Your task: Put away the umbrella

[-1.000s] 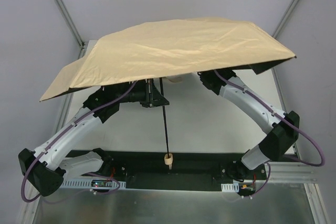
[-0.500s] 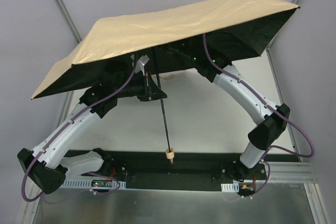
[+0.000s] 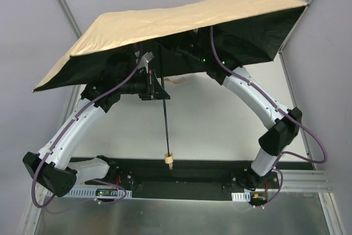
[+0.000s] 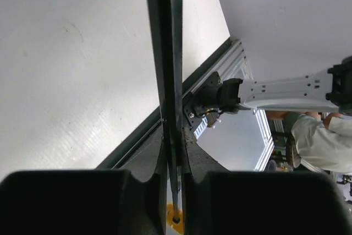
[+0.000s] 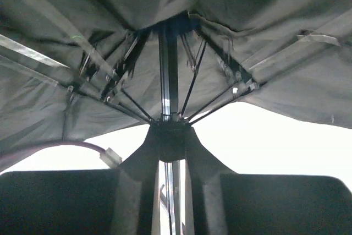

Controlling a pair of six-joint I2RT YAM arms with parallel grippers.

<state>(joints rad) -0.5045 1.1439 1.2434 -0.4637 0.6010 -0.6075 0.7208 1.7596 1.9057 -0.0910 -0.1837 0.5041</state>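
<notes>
Left gripper squeezes the tan cloth umbrella tight; right gripper, pinching its black slider, should pull straight

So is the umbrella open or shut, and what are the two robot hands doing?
Tan fabric umbrella with black lining: open, held up in the air, tilted.
Left gripper: shut on the umbrella's thin dark shaft.
Right gripper: shut on the shaft just under the ribs.
</notes>
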